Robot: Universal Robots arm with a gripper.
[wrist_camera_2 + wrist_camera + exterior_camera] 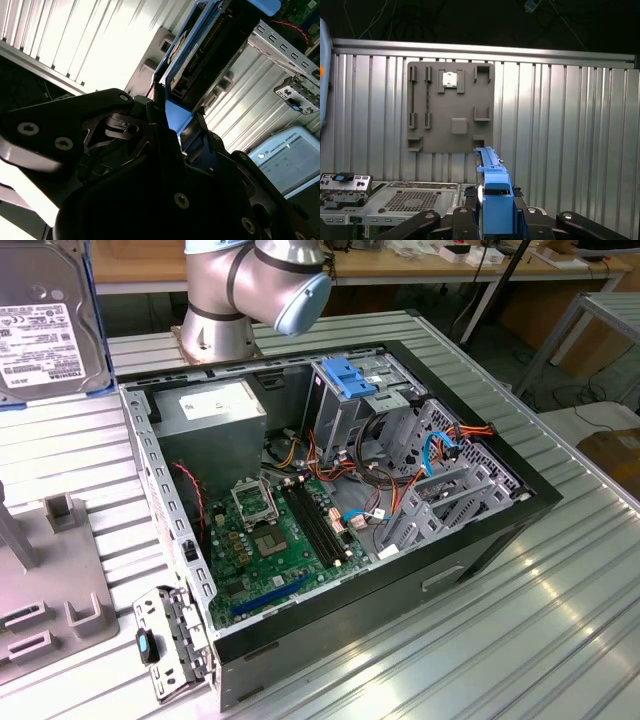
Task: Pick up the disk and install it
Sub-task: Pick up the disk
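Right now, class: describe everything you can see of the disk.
The disk is a flat grey metal drive with a white printed label on its face and a light-blue plastic bracket along its edges. The gripper holds it, clear of the grey fixture and outside the open computer case.

disk [45, 300], clamped between fingers [470, 222]: white label, dense print, barcode, too fine to read | power-supply box [205, 410], away from fingers: white label, illegible | screen [287, 157], beyond fingers: one line of capitals

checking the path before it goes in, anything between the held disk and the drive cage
Nothing visible: the gripper holds the disk clear of the open case; cables sit beside the drive cage, not over it.
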